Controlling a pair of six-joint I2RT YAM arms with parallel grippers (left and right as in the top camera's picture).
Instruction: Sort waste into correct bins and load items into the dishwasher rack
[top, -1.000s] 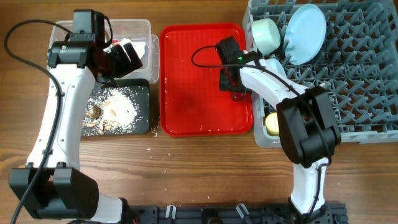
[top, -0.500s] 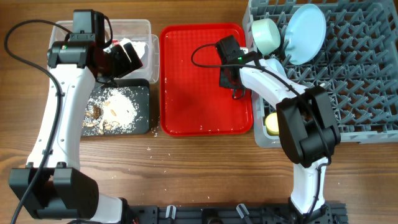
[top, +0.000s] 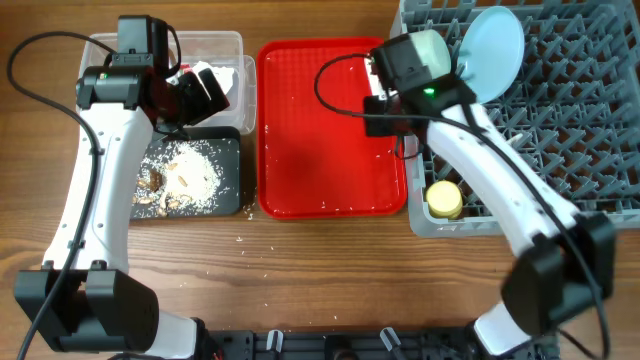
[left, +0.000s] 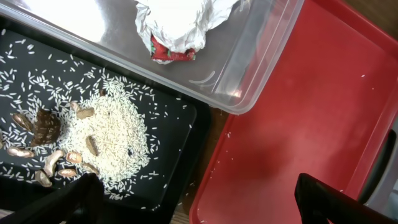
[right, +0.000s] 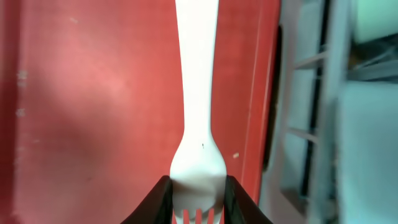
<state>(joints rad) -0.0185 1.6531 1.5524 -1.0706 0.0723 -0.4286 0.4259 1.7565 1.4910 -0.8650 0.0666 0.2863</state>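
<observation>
My right gripper is shut on a white plastic fork, held by its head above the right edge of the flat red tray, beside the grey dishwasher rack. The rack holds a pale blue plate, a pale green bowl and a yellow cup. My left gripper is open and empty over the black tray of rice and brown scraps. The clear tub holds crumpled white paper with a red wrapper piece. The blue bowl and the spoon are hidden.
A few rice grains lie on the wooden table in front of the black tray and on the red tray. The right arm's black cable loops over the red tray.
My right gripper has risen off the red tray with the fork. The left arm has not moved.
</observation>
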